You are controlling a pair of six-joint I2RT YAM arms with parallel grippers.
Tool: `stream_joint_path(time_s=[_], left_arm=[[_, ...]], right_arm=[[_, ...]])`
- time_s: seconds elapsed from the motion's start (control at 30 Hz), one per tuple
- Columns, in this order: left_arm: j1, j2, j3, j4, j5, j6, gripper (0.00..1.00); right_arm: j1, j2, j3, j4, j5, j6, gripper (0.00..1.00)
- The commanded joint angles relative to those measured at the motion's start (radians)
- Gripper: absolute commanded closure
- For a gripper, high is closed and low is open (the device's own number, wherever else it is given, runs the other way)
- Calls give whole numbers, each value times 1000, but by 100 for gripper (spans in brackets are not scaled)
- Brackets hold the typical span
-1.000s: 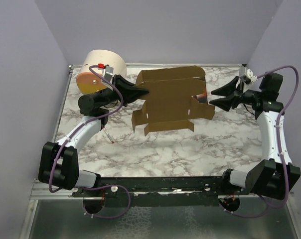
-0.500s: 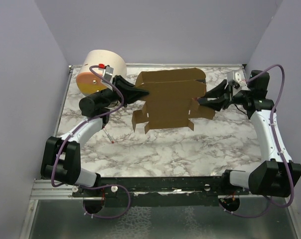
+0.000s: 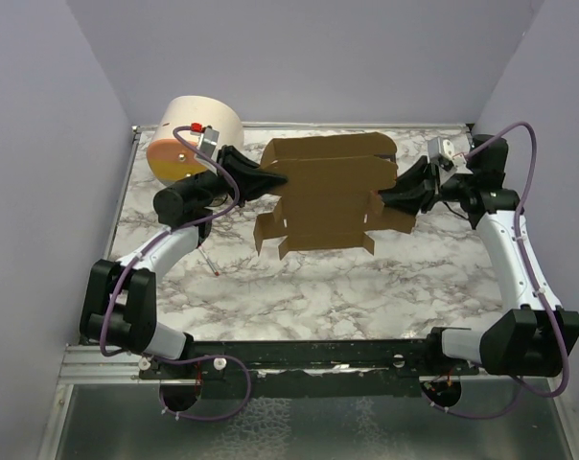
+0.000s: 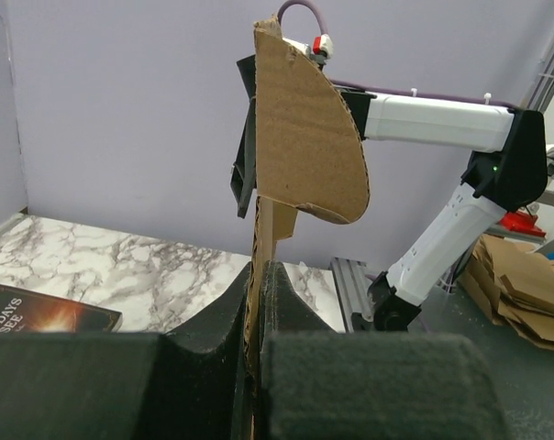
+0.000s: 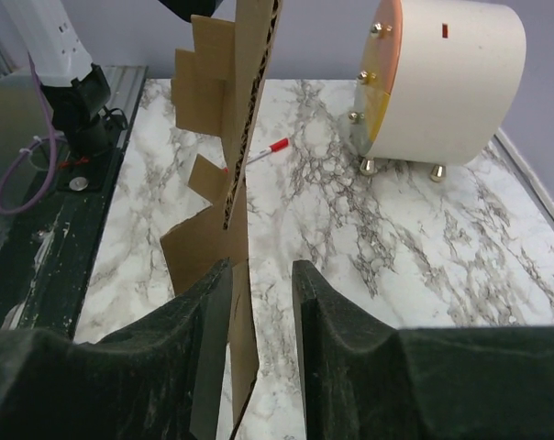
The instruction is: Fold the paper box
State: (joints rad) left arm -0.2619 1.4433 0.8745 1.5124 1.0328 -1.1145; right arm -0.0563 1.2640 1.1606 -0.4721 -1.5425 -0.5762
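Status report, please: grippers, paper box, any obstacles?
Left gripper shut on paper box, a flat sheet held up. Right gripper open, straddling its edge. Pen lies apart.

Reaching inward from both sides — one grip made, one not.
On the left, stretched forward with the left arm [image 3: 165,244] bent at the elbow and left jaws pinched flat on the paper box [image 3: 328,192]; on the right, angled in with the right arm [image 3: 515,249] and right jaws parted, straddling the sheet's edge without clamping.
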Motion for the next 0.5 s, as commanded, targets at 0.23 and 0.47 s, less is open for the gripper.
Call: stream_joint_path(time_s=[0.23, 0.47], left_arm=[[-15, 18, 15, 95, 6, -30, 100], [-18, 29, 20, 107, 0, -32, 100]], right_arm=[[56, -14, -28, 151, -91, 171, 60], [72, -26, -66, 237, -97, 256, 59]])
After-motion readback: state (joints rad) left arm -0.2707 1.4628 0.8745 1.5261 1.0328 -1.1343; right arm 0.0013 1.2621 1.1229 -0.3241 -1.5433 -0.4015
